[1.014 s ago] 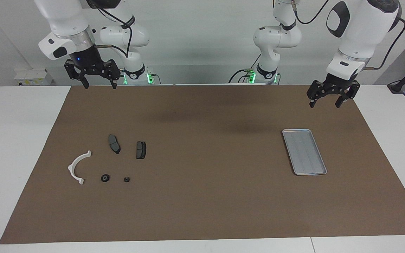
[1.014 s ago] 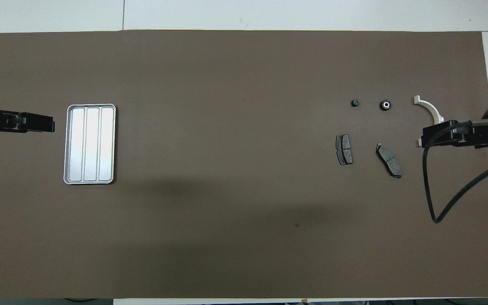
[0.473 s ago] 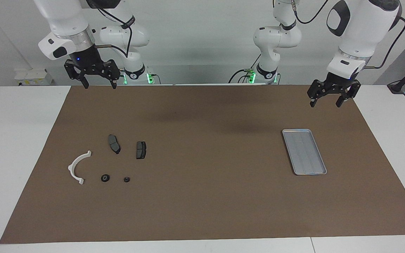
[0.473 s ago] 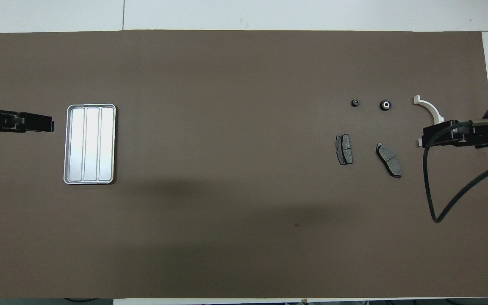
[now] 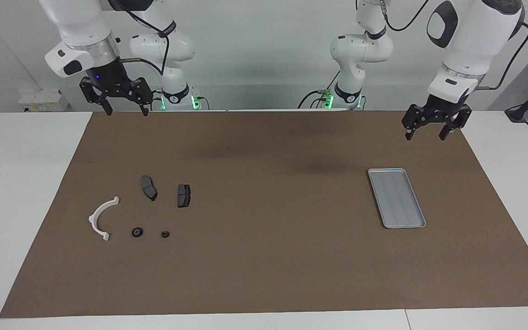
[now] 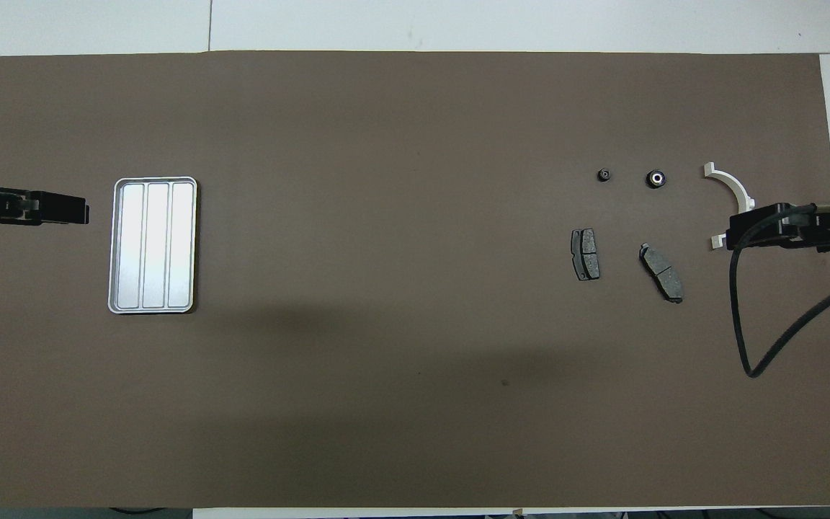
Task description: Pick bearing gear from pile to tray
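Brown matting covers the table. Both grippers hang high with jaws spread, empty: the right gripper (image 5: 123, 110) at its own end, the left gripper (image 5: 430, 132) above the mat near the tray (image 5: 396, 197). The bearing gear (image 5: 137, 232) lies beside the white arc (image 5: 101, 217). I'd bring the right gripper straight down, fingers straddling that ring, clear of the smaller black piece (image 5: 165, 234).
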